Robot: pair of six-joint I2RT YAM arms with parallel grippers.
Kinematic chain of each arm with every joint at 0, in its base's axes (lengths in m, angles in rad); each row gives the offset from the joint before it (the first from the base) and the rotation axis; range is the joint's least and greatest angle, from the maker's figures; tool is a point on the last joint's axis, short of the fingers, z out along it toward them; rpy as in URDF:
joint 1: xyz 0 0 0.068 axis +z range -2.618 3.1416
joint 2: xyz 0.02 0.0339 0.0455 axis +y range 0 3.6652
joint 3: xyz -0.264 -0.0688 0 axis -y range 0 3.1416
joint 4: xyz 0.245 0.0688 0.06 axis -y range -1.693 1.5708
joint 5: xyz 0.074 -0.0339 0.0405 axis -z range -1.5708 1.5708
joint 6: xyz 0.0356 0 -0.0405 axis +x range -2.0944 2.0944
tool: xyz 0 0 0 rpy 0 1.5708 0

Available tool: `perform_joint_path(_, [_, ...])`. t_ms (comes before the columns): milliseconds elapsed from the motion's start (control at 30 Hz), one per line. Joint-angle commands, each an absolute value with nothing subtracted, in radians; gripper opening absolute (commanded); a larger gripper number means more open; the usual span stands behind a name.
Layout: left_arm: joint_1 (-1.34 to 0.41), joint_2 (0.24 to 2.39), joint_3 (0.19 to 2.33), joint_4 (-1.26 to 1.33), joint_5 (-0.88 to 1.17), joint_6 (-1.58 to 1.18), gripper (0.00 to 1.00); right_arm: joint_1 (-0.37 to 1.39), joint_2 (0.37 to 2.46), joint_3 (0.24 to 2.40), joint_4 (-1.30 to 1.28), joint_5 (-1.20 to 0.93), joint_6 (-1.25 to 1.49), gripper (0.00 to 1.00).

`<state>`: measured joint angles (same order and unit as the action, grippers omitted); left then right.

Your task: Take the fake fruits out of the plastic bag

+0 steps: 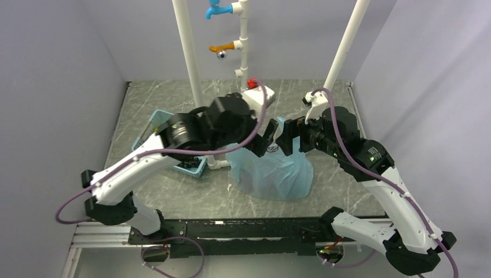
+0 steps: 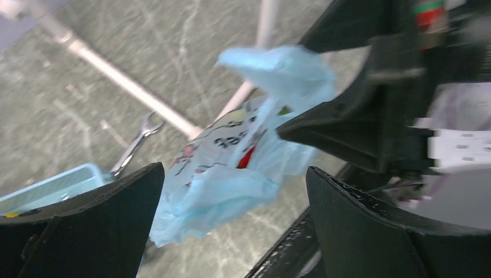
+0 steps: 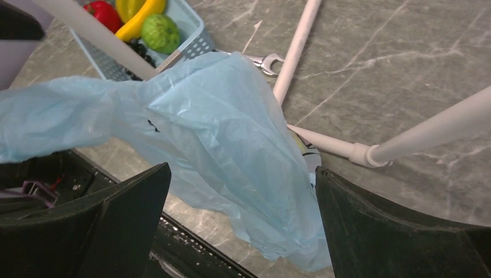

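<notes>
The left tool (image 2: 233, 174) is spread wide, gripping nothing; the plastic bag (image 2: 220, 185) hangs straight ahead of the gap between its fingers, crumpled and blurred; of the fake fruits, one red piece (image 2: 246, 157) shows through the film just beyond that gap. The right tool (image 3: 242, 174) is spread wide too; the bag billows ahead of it across the whole gap, and a drawn-out part runs off past its left finger; whether any finger touches the film I cannot tell. From above, the two tools face each other close over the bag's raised top, while its bulk sits on the bench (image 3: 405, 52) below them. Far ahead and left of the right tool stands a blue basket (image 3: 197, 39) holding a red fruit (image 3: 103, 11), a green fruit (image 3: 161, 33), a banana (image 3: 139, 17) and grapes (image 3: 139, 49); a wrench (image 3: 265, 61) lies beside white pipes (image 3: 298, 52), beyond the bag.
</notes>
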<state>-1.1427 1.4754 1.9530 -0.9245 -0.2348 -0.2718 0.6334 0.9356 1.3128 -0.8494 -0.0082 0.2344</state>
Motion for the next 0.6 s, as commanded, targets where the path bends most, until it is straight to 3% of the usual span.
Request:
perform_joint_path(0, [-1.175, 1.556, 2.017, -1.089, -0.516, -0.247, 1.00, 0.633, 0.955, 1.407, -0.885, 0.114, 0.226, 0.97])
perform_joint_path(100, [-1.177, 1.555, 1.988, -1.071, -0.531, -0.275, 0.94, 0.633, 0.931, 1.392, -0.841, 0.145, 0.231, 0.95])
perform_joint_path(200, [-1.177, 1.503, 1.907, -1.013, -0.528, -0.290, 0.75, 0.634, 0.905, 1.344, -0.783, 0.119, 0.238, 0.86])
perform_joint_path(300, [-1.177, 1.417, 1.823, -0.946, -0.536, -0.307, 0.46, 0.633, 0.879, 1.305, -0.754, 0.140, 0.236, 0.49])
perform_joint_path(367, [-1.175, 1.344, 1.763, -0.899, -0.551, -0.317, 0.27, 0.633, 0.851, 1.290, -0.743, 0.172, 0.231, 0.29])
perform_joint_path(500, [-1.144, 1.187, 1.622, -0.776, -0.570, -0.336, 0.00, 0.633, 0.795, 1.290, -0.710, 0.250, 0.217, 0.08])
perform_joint_path(533, [-1.120, 1.149, 1.590, -0.744, -0.553, -0.347, 0.00, 0.633, 0.788, 1.302, -0.707, 0.272, 0.220, 0.00])
perform_joint_path(567, [-1.091, 1.114, 1.555, -0.710, -0.526, -0.366, 0.00, 0.633, 0.780, 1.315, -0.702, 0.290, 0.222, 0.00])
